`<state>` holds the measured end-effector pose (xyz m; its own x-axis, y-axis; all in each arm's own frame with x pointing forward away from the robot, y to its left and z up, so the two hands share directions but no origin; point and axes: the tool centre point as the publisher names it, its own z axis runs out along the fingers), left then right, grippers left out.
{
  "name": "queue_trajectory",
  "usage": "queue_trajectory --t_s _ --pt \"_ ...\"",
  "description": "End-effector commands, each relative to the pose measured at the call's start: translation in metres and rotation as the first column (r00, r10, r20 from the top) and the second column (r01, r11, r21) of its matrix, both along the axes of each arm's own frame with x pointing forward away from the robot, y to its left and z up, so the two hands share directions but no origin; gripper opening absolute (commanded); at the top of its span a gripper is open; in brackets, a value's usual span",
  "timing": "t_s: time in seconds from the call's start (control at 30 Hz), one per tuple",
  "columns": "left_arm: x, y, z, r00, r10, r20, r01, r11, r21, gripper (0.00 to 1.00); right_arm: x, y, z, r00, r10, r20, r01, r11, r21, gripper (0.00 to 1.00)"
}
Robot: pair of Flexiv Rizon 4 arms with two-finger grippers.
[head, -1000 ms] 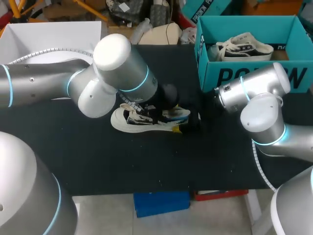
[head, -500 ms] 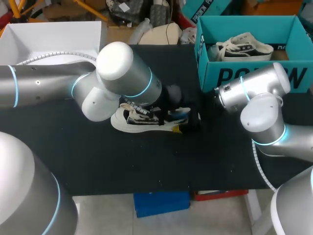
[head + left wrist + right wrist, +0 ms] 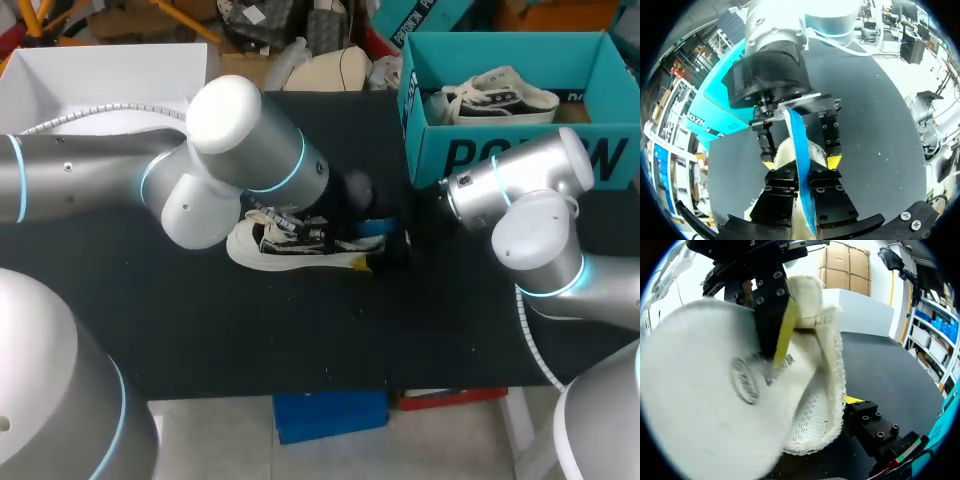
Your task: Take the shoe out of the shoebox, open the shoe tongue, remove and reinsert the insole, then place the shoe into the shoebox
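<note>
A white sneaker (image 3: 290,245) with white laces stands upright on the black table (image 3: 200,320). Its blue insole (image 3: 374,229) sticks out of the heel opening. In the left wrist view the insole (image 3: 799,150) stands edge-on, with my left gripper (image 3: 800,176) shut on it. My right gripper (image 3: 385,252) faces it from the heel end. Its yellow fingertips (image 3: 834,161) stand wide apart and touch both sides of the heel (image 3: 810,390). One right fingertip (image 3: 852,400) shows beside the heel; the other is hidden behind the shoe.
The teal shoebox (image 3: 500,155) stands at the back right with a second white sneaker (image 3: 500,95) inside. A white box (image 3: 100,75) sits at the back left. Both arms crowd the table's middle.
My left gripper's fingers have closed in on the blue insole, and the left arm swayed slightly over the shoe. The right arm and the shoe have kept still.
</note>
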<state>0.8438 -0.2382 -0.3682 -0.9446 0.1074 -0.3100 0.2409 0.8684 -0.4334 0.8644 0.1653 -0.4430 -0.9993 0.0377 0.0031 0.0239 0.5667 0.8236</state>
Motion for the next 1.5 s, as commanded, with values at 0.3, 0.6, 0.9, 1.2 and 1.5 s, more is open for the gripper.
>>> queue_trajectory --t_s 0.3,0.6,0.9,1.2,1.5 --pt "-0.058 0.017 0.107 0.995 0.002 -0.097 -0.022 0.979 -0.201 0.0 -0.002 0.002 -0.009 1.0 -0.001 -0.002 0.001 1.0 -0.003 0.0" --pt "-0.104 0.005 0.206 0.974 0.059 -0.219 -0.154 0.88 -0.449 0.0 -0.002 0.002 -0.009 1.0 -0.001 -0.002 0.001 1.0 -0.003 0.0" --pt "-0.146 0.015 0.286 0.883 -0.025 -0.468 -0.295 0.747 -0.596 0.0 -0.002 0.002 -0.009 1.0 -0.001 -0.002 0.001 1.0 -0.003 0.0" --pt "-0.15 0.02 0.296 0.82 -0.153 -0.552 -0.28 0.733 -0.62 0.0 -0.002 0.002 -0.009 1.0 -0.001 -0.002 0.001 1.0 -0.003 0.0" --pt "-0.15 0.02 0.296 0.82 -0.153 -0.552 -0.28 0.733 -0.62 0.0 -0.002 0.002 -0.009 1.0 -0.001 -0.002 0.001 1.0 -0.003 0.0"
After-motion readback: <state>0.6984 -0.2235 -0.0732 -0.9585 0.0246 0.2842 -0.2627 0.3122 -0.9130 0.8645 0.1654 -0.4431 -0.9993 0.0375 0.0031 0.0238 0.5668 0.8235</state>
